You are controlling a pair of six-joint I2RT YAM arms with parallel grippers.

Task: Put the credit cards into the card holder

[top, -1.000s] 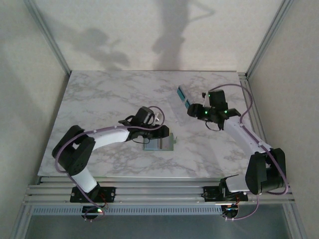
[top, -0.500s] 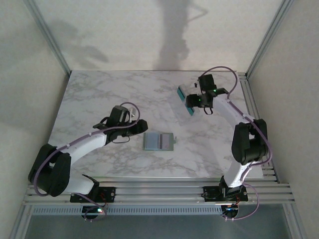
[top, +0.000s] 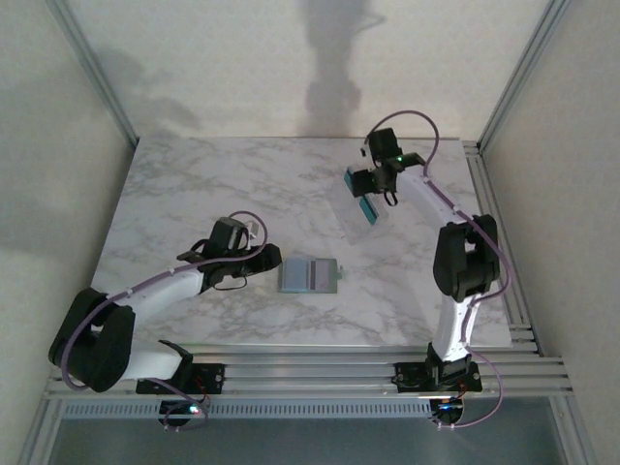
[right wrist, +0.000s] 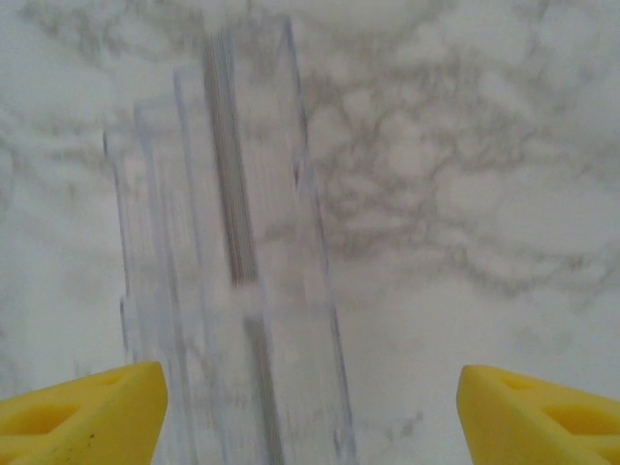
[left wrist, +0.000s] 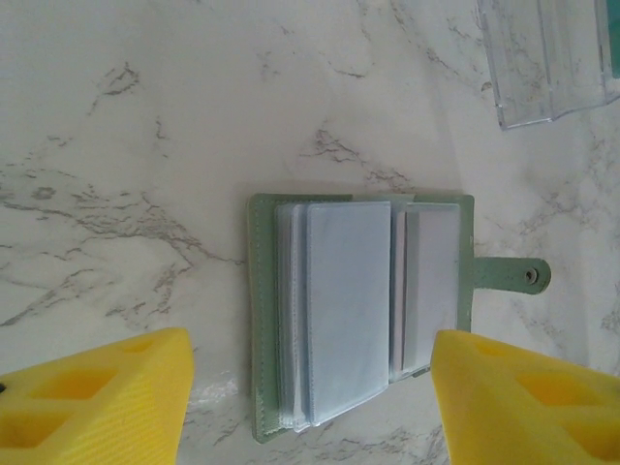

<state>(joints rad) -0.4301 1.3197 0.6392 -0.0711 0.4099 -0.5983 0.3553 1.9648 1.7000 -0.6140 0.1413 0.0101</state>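
"Left wrist view: state the position of the card holder (left wrist: pixel 358 310)."

"It lies open and flat on the marble table (left wrist: pixel 145 116), clear sleeves facing up, snap strap (left wrist: pixel 504 276) extended to one side. The left fingers (left wrist: pixel 107 397) stand wide, one at each lower corner of the frame, with nothing gripped."

"What surrounds it?"

"A clear plastic rack (left wrist: pixel 542 58) lies well apart at the upper right corner, cut off by the frame edge, with a teal sliver at its side. In the top external view the credit cards (top: pixel 368 211) read as a teal strip right of centre, toward the back of the table. Bare marble separates them from the card holder. The right fingers (right wrist: pixel 87 417) are spread wide above the rack, gripping nothing."

"Anything hard to make out?"

"The right wrist view is blurred, so the rack's slots show as streaks. Individual cards, and any colour other than teal, cannot be told. The right arm's end overlaps part of the strip."
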